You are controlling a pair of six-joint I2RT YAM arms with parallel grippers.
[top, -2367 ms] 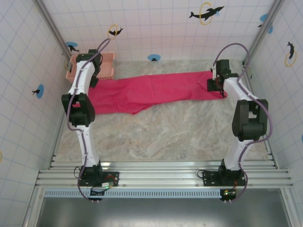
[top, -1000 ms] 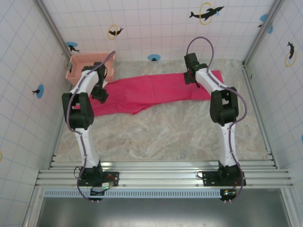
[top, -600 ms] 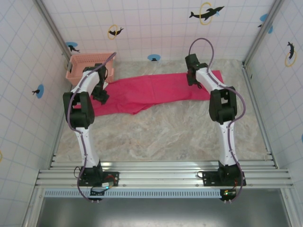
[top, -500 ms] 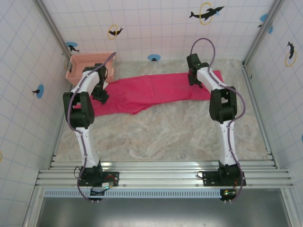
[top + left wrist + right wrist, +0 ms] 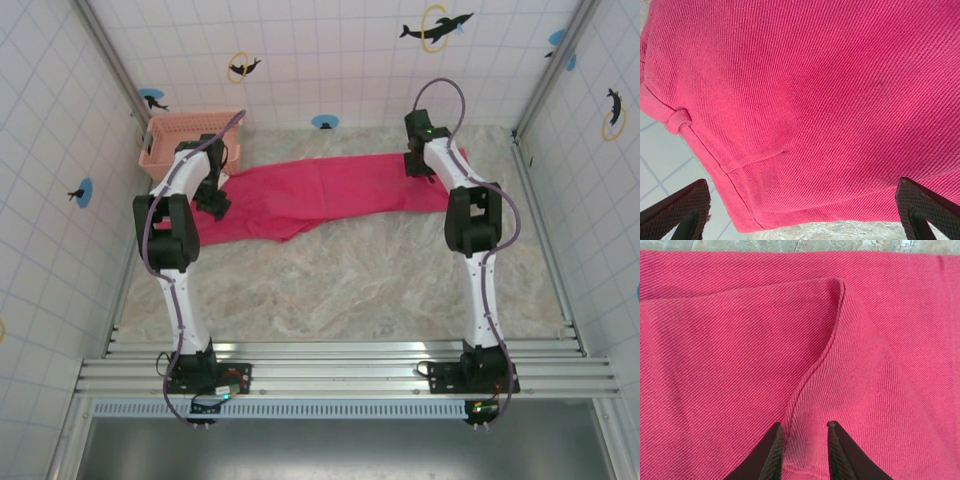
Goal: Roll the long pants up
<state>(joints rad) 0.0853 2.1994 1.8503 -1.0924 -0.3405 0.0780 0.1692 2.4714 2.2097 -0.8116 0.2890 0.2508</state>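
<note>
Right gripper is closing over fold of long pants (image 5: 320, 190) at far right end. Left gripper (image 5: 800, 210) is held wide apart over left waist end.

There is one pair of pants (image 5: 330, 190), one basket (image 5: 185, 135) and one table (image 5: 350, 290). Two arms, the left arm (image 5: 165, 225) and the right arm (image 5: 478, 225), carry two grippers: the left gripper (image 5: 212, 203) and the right gripper (image 5: 419, 166).
</note>
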